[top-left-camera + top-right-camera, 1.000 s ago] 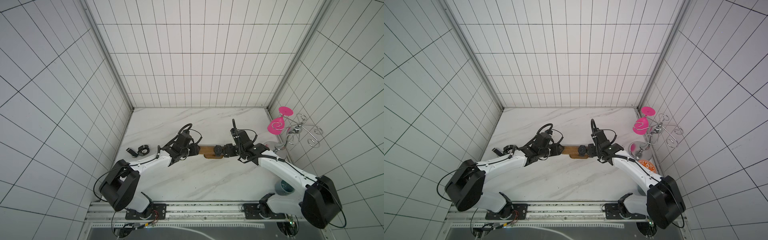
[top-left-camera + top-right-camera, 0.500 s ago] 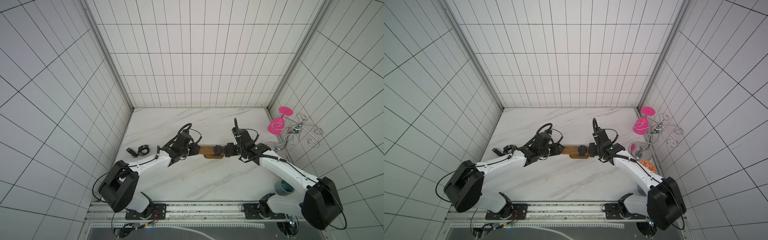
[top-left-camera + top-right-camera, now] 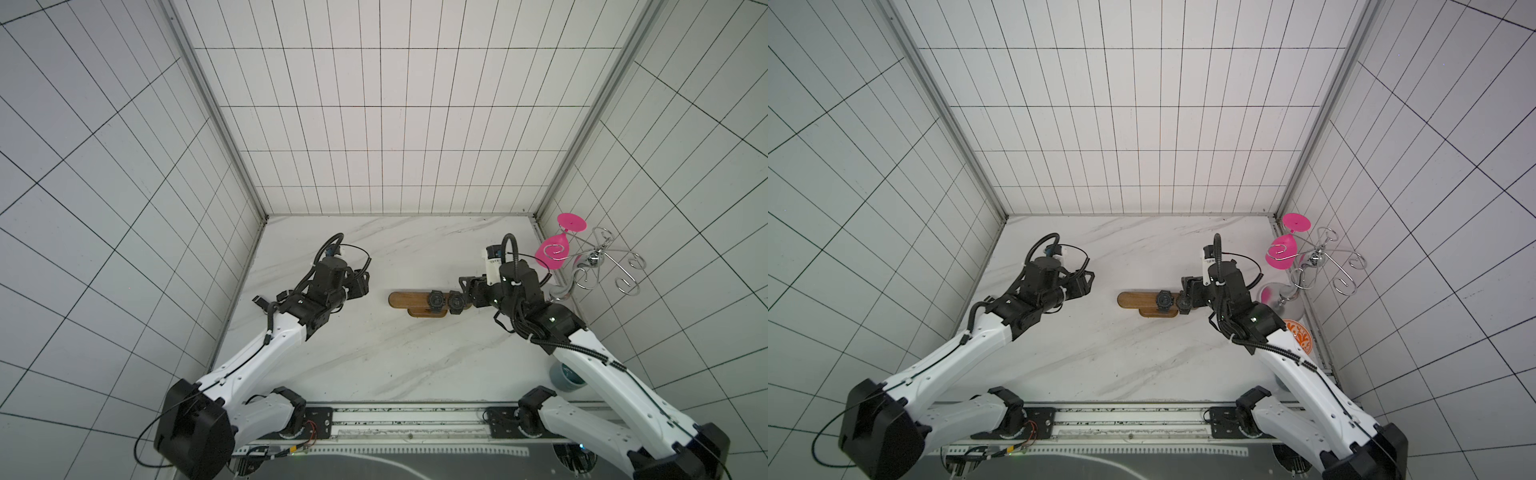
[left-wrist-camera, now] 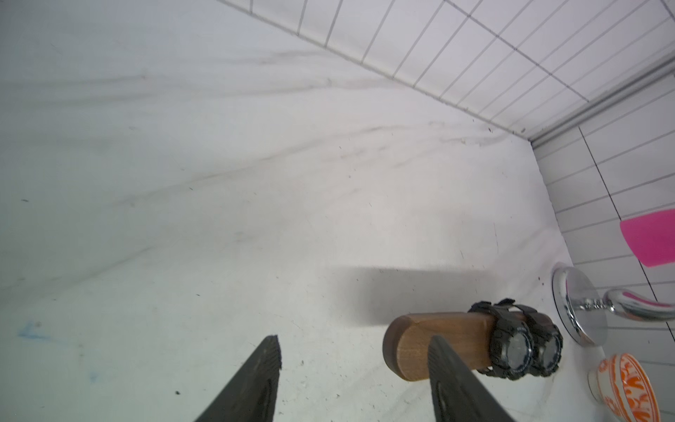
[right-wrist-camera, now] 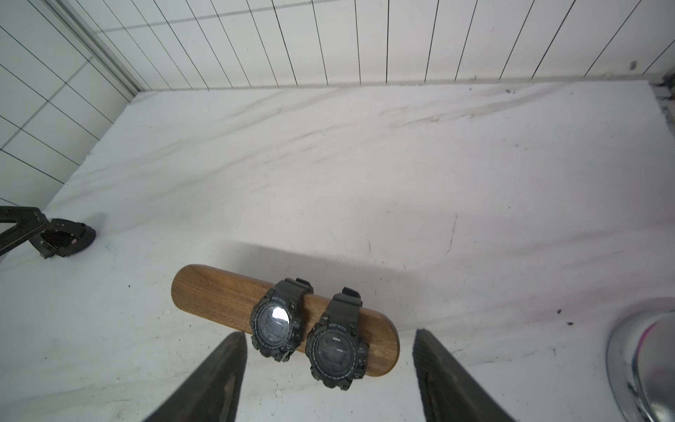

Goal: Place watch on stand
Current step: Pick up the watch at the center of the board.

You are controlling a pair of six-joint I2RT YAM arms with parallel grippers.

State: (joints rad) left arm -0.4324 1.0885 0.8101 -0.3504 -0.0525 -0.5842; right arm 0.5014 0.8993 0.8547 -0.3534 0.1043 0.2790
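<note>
The stand (image 3: pixel 409 298) (image 3: pixel 1136 300), a brown wooden bar on an oval base, lies mid-table. Two black watches sit strapped round its right half, one (image 3: pixel 436 300) (image 5: pixel 275 321) near the middle and one (image 3: pixel 456 302) (image 5: pixel 334 352) near the right end. My right gripper (image 3: pixel 467 291) (image 5: pixel 328 341) is open just off that end, its fingers wide of the watch and touching nothing. Well left of the stand's bare end (image 4: pixel 405 343), my left gripper (image 3: pixel 360 286) (image 4: pixel 354 350) is open and empty. Another black watch (image 5: pixel 65 239) lies on the table at far left.
A silver wire glass rack (image 3: pixel 598 266) with a pink glass (image 3: pixel 555 251) stands at the right wall, its chrome foot (image 3: pixel 1283 301) close behind my right arm. An orange patterned bowl (image 3: pixel 1298 336) and a grey-blue cup (image 3: pixel 567 376) sit along the right edge.
Both grippers have opened wider and drawn back from the stand's ends, the left one leftward, the right one rightward. The stand and its watches have stayed put.
</note>
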